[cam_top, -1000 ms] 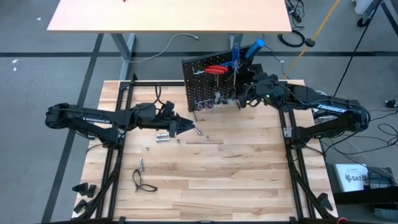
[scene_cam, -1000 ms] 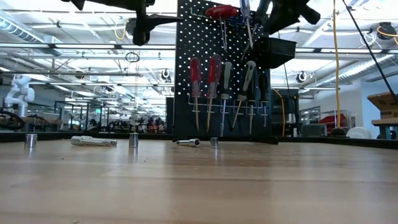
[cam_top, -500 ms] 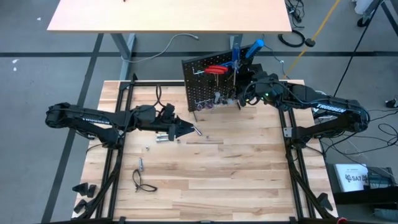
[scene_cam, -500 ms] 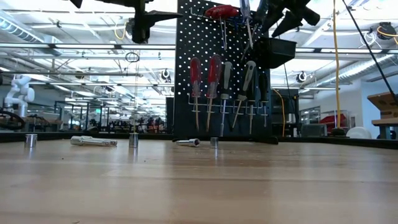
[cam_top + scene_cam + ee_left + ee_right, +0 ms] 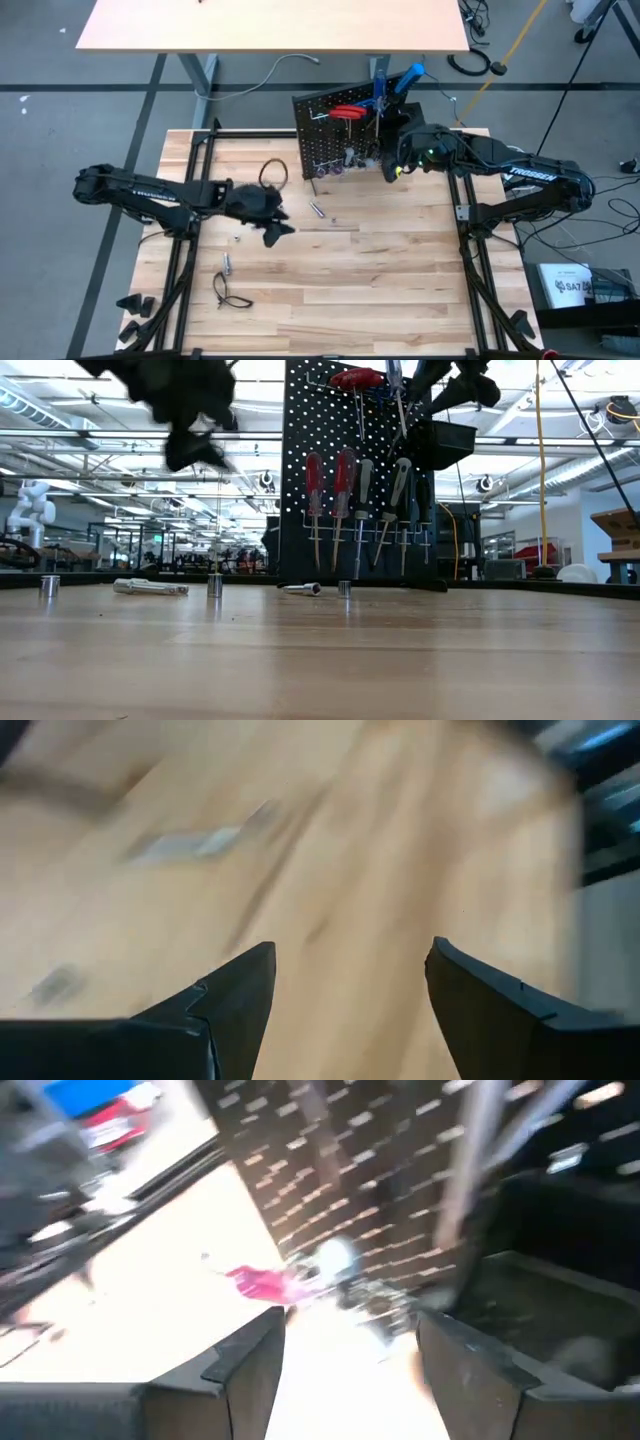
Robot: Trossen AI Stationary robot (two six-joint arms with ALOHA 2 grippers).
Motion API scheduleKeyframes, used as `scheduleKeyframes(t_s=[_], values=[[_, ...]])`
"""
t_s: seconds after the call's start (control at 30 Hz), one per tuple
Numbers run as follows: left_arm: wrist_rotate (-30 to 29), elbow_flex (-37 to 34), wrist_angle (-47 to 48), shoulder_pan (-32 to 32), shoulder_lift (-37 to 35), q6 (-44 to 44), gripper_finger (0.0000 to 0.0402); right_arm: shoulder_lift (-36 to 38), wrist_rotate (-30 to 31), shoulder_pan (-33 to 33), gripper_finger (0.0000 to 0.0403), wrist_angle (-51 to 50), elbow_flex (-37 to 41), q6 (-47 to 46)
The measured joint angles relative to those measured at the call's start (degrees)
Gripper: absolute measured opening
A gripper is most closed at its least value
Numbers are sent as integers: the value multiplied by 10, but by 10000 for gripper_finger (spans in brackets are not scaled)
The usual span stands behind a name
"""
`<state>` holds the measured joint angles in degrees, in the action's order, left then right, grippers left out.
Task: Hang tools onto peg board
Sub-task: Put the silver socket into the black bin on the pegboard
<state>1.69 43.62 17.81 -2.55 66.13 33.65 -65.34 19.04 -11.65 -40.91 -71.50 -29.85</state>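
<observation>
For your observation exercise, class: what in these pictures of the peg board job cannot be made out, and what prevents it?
- Left gripper: open and empty, but motion blur smears the small silver pieces in the left wrist view; their type is unclear.
- Right gripper: open; blur hides which tools lie before the peg board.
- Low view: both arms are cut off by the top edge.
- High view: table bits too small to identify.

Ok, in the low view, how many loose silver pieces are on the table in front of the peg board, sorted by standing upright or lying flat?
Upright silver cylinders: 3
Silver pieces lying flat: 2
Total: 5
</observation>
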Motion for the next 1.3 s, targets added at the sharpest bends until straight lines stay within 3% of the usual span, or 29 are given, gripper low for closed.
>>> scheduleKeyframes(t_s=[0.13,0.27,0.5,0.63,0.87,1.03,1.3], values=[[-43,-1,86,-23,12,-21,258,0,-26,37,219,4,0,-9],[-58,-21,70,-53,25,-31,258,0,5,87,219,31,0,3],[-138,-48,15,-82,79,-65,258,-11,93,177,219,131,0,77],[-147,-57,-40,-85,118,-115,258,-36,94,209,219,173,0,99],[-229,-58,-36,-85,166,-123,258,-99,94,241,219,168,0,45],[-221,-61,-66,-83,202,-159,258,-142,91,253,219,183,0,14],[-216,-73,-111,-79,247,-146,257,-178,62,256,219,212,0,5]])
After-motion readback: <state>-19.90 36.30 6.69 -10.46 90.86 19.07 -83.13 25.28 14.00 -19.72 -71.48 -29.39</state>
